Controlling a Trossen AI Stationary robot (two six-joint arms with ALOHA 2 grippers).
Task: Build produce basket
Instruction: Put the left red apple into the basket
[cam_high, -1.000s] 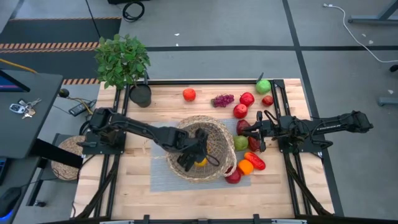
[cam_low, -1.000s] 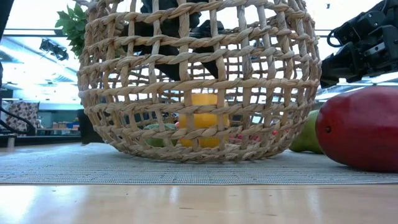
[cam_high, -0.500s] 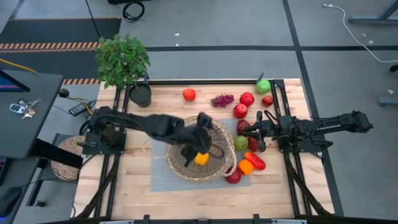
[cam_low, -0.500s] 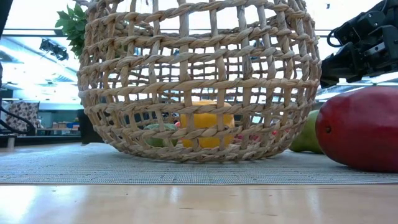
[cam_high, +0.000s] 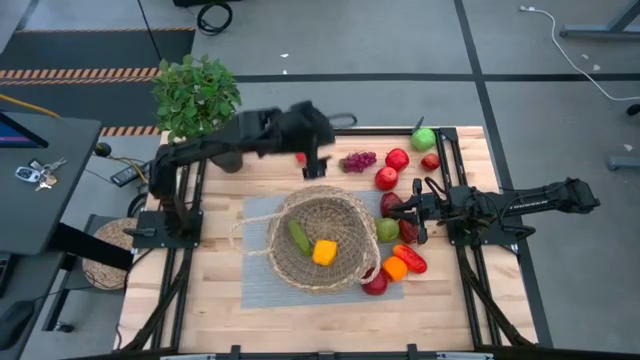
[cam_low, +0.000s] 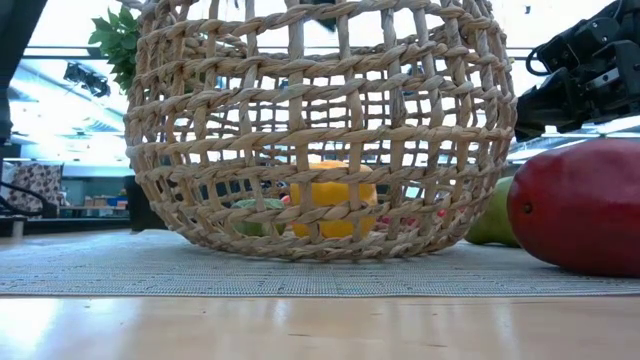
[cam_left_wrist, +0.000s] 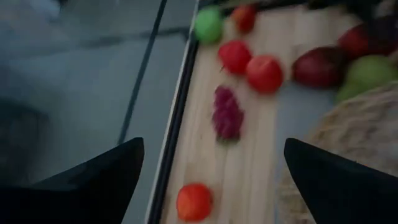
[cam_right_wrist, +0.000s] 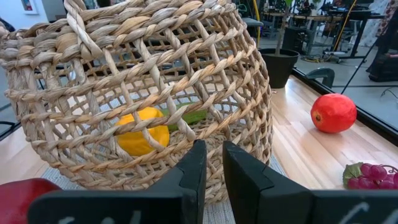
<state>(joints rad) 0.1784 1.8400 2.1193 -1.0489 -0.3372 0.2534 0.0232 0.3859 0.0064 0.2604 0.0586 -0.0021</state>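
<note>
**Left claw left the basket with the yellow piece dropped inside**

High view: A second earlier the left arm had reached down into the basket (cam_high: 318, 238); by this moment it had swung away to the far side of the basket, its left claw (cam_high: 318, 140) hanging over the surface's (cam_high: 200, 310) far edge near the red tomato-like fruit, which the arm partly hid. The yellow pepper-like piece (cam_high: 324, 252) lay in the basket beside the green cucumber (cam_high: 299, 236), so that placement looked done and two pieces were in. Most produce lay outside, to the right of the basket: the purple grape bunch (cam_high: 358, 160), red fruits (cam_high: 397, 159), a green round fruit (cam_high: 424, 138) and an orange piece (cam_high: 395, 268). The right claw (cam_high: 418, 213) waited just right of the basket.

Low view: Through the weave the yellow piece (cam_low: 332, 193) rested on the basket floor, with nothing gripping it. A large dark red fruit (cam_low: 578, 205) lay right of the basket.

Left wrist view: The left claw's fingers (cam_left_wrist: 99, 177) were spread wide and empty, above the red fruit (cam_left_wrist: 194, 201) and grapes (cam_left_wrist: 227, 112), probably the next pick.

Right wrist view: The right claw's fingers (cam_right_wrist: 189, 168) were slightly apart, holding nothing, pointed at the basket wall (cam_right_wrist: 93, 87).
</note>
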